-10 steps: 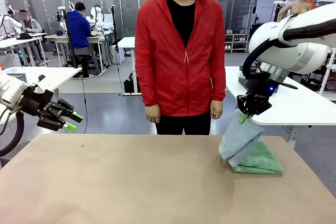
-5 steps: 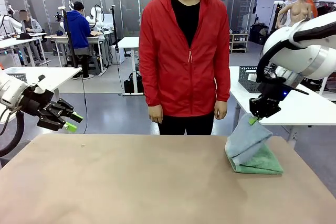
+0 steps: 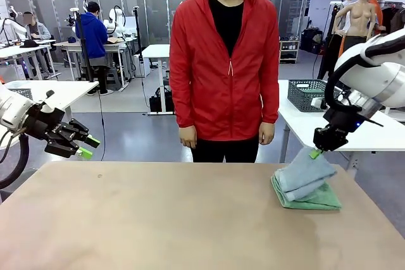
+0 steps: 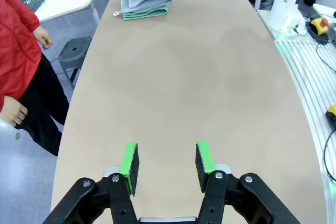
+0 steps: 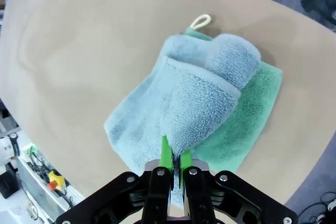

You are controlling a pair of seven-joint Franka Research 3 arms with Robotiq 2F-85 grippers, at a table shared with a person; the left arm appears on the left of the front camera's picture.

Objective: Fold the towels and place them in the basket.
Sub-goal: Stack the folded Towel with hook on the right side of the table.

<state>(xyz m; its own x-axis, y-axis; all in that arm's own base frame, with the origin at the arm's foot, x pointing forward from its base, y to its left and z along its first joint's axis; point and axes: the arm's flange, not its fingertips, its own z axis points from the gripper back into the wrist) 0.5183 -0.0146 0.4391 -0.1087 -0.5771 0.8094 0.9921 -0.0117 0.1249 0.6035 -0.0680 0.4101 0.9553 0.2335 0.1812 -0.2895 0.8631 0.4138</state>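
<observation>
On the table's right, right claw [image 3: 315, 153] pinches blue-grey towel [image 3: 306, 174] lying crosswise atop green towel [image 3: 319, 198]; left claw [image 3: 88, 146] agape.

The pale blue-grey towel [image 3: 306, 176] lies folded over itself on top of the mint green towel [image 3: 316, 199], near the table's right edge. The green towel lies flat and folded. The dark grey mesh basket [image 3: 304, 95] stands on a separate white table behind.

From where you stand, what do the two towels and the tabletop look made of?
Blue towel: looks like terry cloth, with fuzzy looped pile and soft folds. Green towel: same nubby pile, probably terry too. Tabletop: smooth matte tan surface, maybe laminate; hard to tell.
</observation>
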